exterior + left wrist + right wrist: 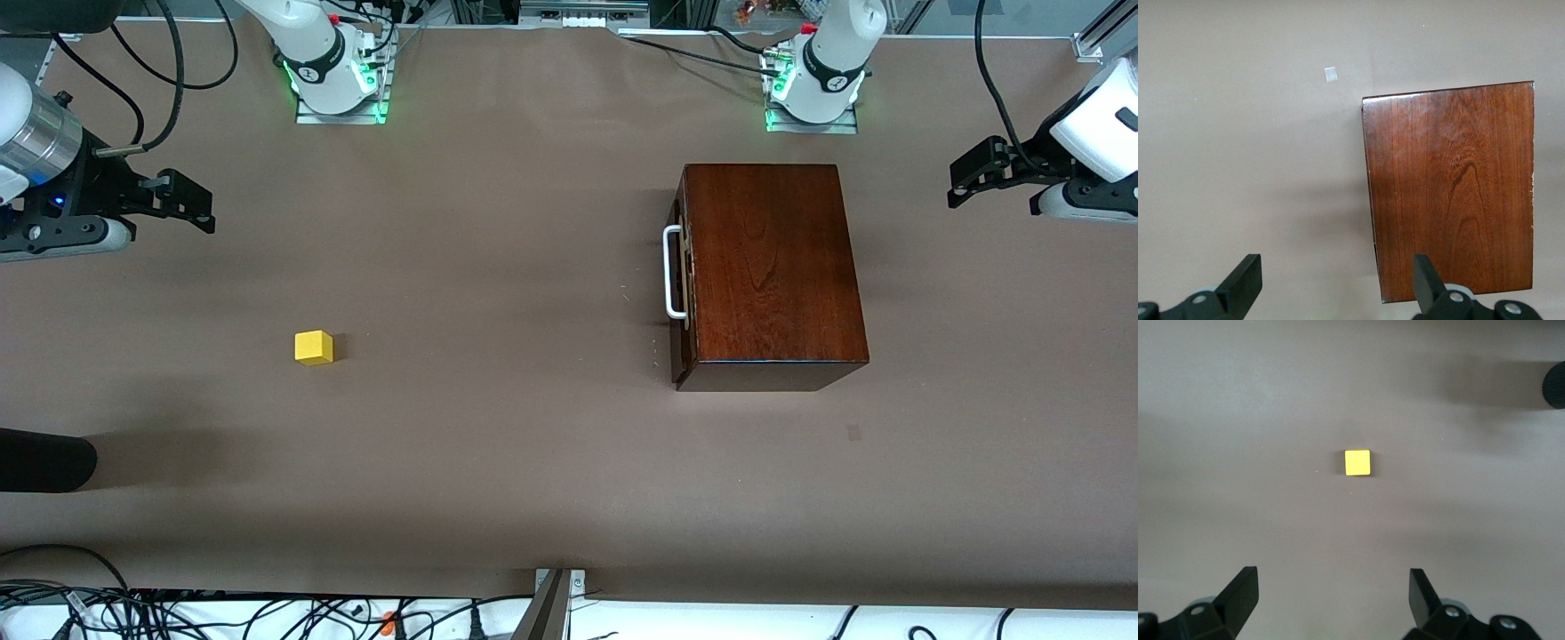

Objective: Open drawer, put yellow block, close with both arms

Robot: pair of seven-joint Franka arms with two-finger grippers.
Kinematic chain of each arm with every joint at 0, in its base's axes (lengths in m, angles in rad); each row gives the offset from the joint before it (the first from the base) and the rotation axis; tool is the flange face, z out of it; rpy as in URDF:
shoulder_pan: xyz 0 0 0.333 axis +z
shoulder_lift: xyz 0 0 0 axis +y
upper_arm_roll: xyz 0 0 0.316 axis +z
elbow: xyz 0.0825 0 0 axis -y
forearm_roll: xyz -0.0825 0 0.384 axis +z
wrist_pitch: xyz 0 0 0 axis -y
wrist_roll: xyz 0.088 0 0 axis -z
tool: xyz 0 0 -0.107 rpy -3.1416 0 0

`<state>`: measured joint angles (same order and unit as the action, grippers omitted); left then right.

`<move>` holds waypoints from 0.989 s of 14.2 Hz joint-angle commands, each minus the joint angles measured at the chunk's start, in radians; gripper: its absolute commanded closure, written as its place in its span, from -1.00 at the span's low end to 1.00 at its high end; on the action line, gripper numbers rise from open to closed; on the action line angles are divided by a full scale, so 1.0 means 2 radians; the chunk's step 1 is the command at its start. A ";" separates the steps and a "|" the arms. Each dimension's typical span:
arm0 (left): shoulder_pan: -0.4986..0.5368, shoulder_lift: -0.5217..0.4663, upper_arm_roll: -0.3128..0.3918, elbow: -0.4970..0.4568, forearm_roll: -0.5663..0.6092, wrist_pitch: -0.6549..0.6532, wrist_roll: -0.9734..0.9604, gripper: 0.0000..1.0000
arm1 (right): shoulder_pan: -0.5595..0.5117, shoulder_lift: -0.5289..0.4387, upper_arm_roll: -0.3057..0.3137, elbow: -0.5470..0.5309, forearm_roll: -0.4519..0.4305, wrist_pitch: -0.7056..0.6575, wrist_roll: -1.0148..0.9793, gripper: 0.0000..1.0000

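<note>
- The drawer (pixel 677 271) is shut flush in the glossy reddish-brown wooden box (pixel 772 267), which sits on the brown bench (pixel 498 444) toward the left arm's end, close to the left arm's base.
- The drawer's dark front carries a white U-shaped handle (pixel 671 272) that faces the right arm's end of the bench.
- The yellow block (pixel 314 348) rests alone on the bench toward the right arm's end, well apart from the box and somewhat nearer to the front camera than the handle.
- The left end effector (pixel 958 185) hangs above the bench at the left arm's end, beside the box and apart from it; its two fingers are spread wide with nothing between them. In the left wrist view the fingers (pixel 1245 280) frame bare bench and one corner of the box top.
- The right end effector (pixel 197 206) hangs above the bench at the right arm's end, clear of the block; its fingers (pixel 1241 590) are likewise spread wide and hold nothing, with the block seen well ahead of them on the bench.
- A small pale patch (pixel 854 433) lies on the bench near the box, on its side nearer to the front camera.
</note>
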<state>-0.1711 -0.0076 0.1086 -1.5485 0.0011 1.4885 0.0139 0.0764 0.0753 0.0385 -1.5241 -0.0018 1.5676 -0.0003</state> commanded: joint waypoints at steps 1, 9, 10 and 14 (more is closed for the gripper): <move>0.000 0.002 0.000 0.010 -0.004 0.003 0.008 -1.00 | 0.000 0.004 0.000 0.013 -0.004 -0.008 0.006 -1.00; -0.006 0.003 -0.001 0.011 -0.010 0.005 -0.005 -1.00 | 0.000 0.004 0.001 0.013 -0.004 -0.009 0.006 -1.00; -0.007 0.003 -0.004 0.011 -0.010 0.004 -0.024 -1.00 | 0.000 0.004 0.001 0.013 -0.004 -0.008 0.006 -1.00; -0.007 0.011 -0.087 0.012 -0.009 0.007 -0.119 -1.00 | 0.000 0.004 0.001 0.013 -0.004 -0.009 0.006 -1.00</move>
<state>-0.1807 -0.0058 0.0029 -1.5464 0.0002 1.4993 -0.1238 0.0762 0.0753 0.0382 -1.5241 -0.0018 1.5676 -0.0003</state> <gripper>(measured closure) 0.000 0.000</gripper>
